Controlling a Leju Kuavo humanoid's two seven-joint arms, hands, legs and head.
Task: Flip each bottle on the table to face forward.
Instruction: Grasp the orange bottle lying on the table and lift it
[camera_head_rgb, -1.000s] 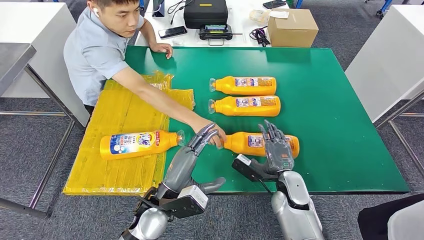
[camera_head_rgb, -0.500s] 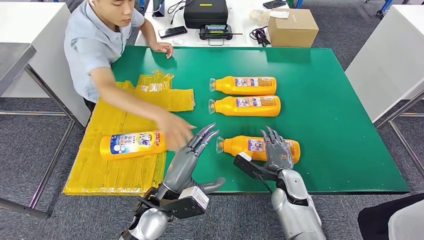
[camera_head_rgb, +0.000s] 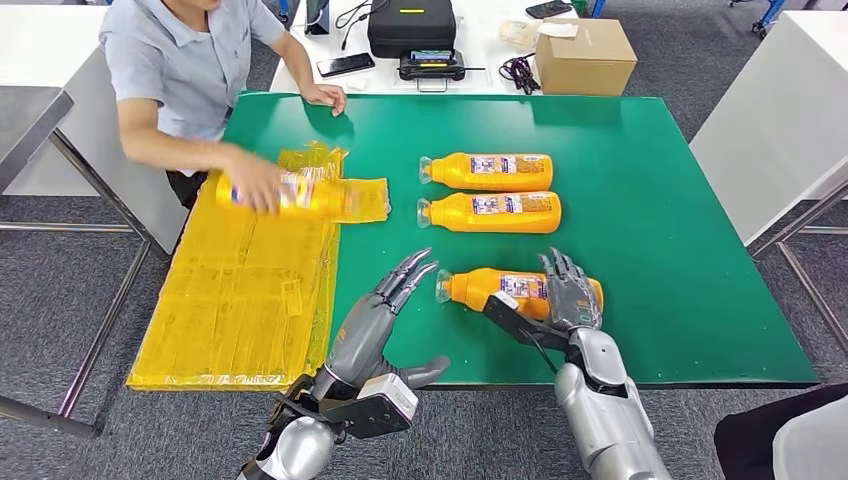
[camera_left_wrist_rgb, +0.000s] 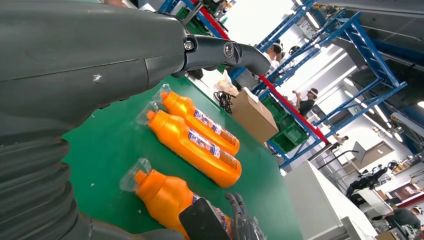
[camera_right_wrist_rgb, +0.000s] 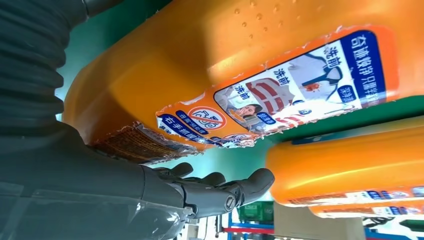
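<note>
A: Bottles line the green table (camera_head_rgb: 660, 200): three orange ones on their sides, caps pointing toward the robot's left. How do they lie?

B: The far bottle (camera_head_rgb: 487, 171) and the middle bottle (camera_head_rgb: 490, 211) rest side by side near the table's centre, both well apart from the robot's hands. The near bottle (camera_head_rgb: 500, 288) lies close to the front edge.

A: And the right hand (camera_head_rgb: 568, 296)?

B: It sits on the base end of the near bottle, fingers extended over its top. From the right wrist view the label is close against the palm and the fingers (camera_right_wrist_rgb: 225, 187) reach past the bottle's side. Whether they grip it or merely rest there, I cannot tell.

A: The left hand (camera_head_rgb: 385, 305)?

B: Raised above the front edge, fingers fairly straight and slightly apart, holding nothing. It is high above the table, well clear of the near bottle's clear cap, not touching it.

A: Who else is in the shot?

B: A person (camera_head_rgb: 185, 60) in a grey shirt stands at the far left corner, holding a fourth bottle (camera_head_rgb: 295, 193) over the yellow sheet (camera_head_rgb: 240, 290), one hand on that bottle, the other on the table edge.

A: Behind the table?

B: A cardboard box (camera_head_rgb: 584, 55) and a black case (camera_head_rgb: 411, 24) on a white surface.
</note>
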